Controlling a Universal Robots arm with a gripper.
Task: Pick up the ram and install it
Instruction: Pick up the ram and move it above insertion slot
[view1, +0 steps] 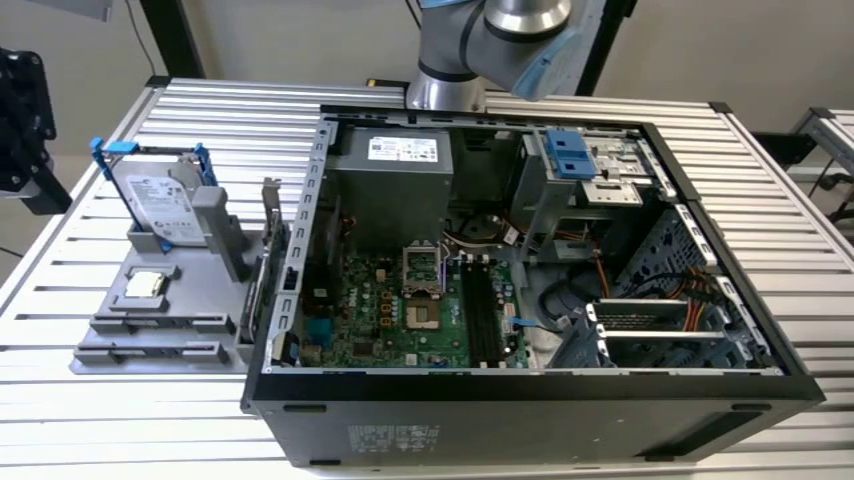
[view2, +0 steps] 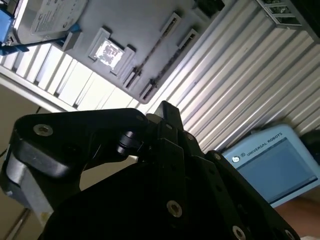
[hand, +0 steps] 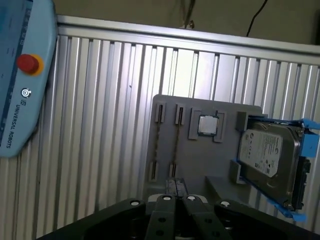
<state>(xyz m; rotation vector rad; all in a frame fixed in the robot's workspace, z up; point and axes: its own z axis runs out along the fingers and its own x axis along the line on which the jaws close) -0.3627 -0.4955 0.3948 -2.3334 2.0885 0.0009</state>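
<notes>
**RAM pickup: pincer closed and empty, hanging high over the parts tray**

The pincer (hand: 175, 184) is pinched together with nothing in it, as far as the first wrist view shows. It hangs well above the grey parts tray (hand: 200, 155).

That tray has two narrow holders side by side, each with a thin strip standing on edge. My best guess is that the ram (hand: 156, 142) is one of those strips. Edge-on I can't tell which, and I can't make out any blue.

The same tray carries a processor chip (hand: 207, 125) and a hard drive (hand: 270, 160) in a blue frame. The tray rests on the ribbed metal counter (hand: 100, 125), and a teach pendant (hand: 20, 90) lies well off to one side.

The open PC case (view1: 534, 410) sits just beside the tray, on the exterior view's right. Its motherboard (view1: 387, 300) faces up and the long black slots (view1: 478, 310) look empty.

Handling-wise, I'd expect the stick to be light, stiff, thin and easy to damage. I'd grab it squarely across the flat faces near the middle of the top edge and stay off the contacts.
</notes>
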